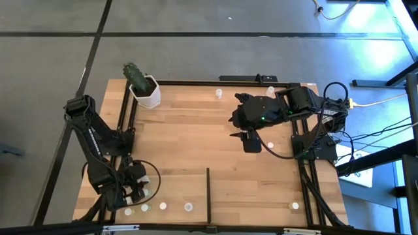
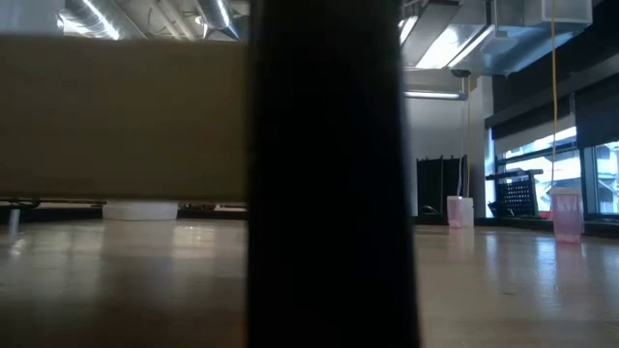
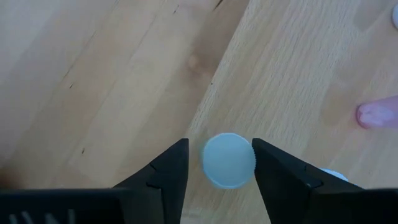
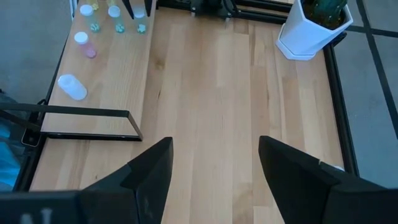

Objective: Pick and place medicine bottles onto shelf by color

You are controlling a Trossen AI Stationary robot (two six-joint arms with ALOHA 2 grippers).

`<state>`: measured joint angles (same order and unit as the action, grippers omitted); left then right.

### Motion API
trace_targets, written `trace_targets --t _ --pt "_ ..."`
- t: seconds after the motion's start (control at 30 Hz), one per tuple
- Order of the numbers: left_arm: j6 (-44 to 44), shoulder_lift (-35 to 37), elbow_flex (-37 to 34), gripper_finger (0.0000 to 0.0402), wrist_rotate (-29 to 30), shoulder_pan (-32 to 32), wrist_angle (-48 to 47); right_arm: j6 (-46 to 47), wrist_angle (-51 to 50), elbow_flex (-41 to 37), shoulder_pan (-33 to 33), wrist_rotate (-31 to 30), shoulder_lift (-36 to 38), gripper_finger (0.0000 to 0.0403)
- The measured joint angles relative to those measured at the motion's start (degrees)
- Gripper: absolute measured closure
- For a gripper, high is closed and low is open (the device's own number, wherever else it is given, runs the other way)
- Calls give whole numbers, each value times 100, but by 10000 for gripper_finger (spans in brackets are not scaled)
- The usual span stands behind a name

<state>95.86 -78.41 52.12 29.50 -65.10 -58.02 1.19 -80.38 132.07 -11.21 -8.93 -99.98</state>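
A tiny medicine bottle with a round white cap (image 3: 229, 160) stands upright on the pale shelf (image 3: 298, 81), close to its edge. My left gripper (image 3: 221, 163) is low over it at the table's near left (image 1: 134, 190), open, one finger on each side of the cap. More bottles (image 1: 163, 205) stand in a row along the shelf's near edge. A pink bottle (image 3: 376, 114) stands upright nearby. My right gripper (image 4: 214, 165) hangs open, well above the table's middle right (image 1: 251, 140), with nothing in it. My left gripper comes at the white-capped bottle from above, slanting down. One finger (image 3: 174, 165) stands clear of the cap with a bare gap showing. The other finger (image 3: 264, 163) is right at the cap's rim (image 3: 251, 158); I cannot tell whether it touches.
A thin black divider (image 1: 208, 192) bounds the shelf on its right. A white cactus pot (image 1: 145, 91) stands at the far left corner. Loose bottles (image 1: 270, 145) stand at the far edge (image 1: 219, 93), by the right arm and near right (image 1: 295, 205). Bare wood lies mid-table.
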Motion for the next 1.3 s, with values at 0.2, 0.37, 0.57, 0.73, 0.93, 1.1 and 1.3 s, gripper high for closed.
trace_targets --t 0.2,0.37,0.57,0.73,0.93,1.1,1.3 --pt "-1 0 0 213 0 0 94 -4 0 0 0 0 0 164" --pt "-23 15 42 212 2 0 89 -3 2 0 0 0 0 164" --pt "-45 15 358 211 3 0 -318 -9 0 0 0 0 0 164" --pt "-50 15 756 211 7 0 -858 -11 2 0 0 0 0 164" --pt "-38 26 1304 211 100 36 -1705 -7 0 0 0 0 0 164" --pt "-46 127 1649 211 413 425 -2018 -5 2 0 0 0 0 164" --pt "-527 422 1947 211 555 1184 -2098 0 2 0 0 0 0 164"
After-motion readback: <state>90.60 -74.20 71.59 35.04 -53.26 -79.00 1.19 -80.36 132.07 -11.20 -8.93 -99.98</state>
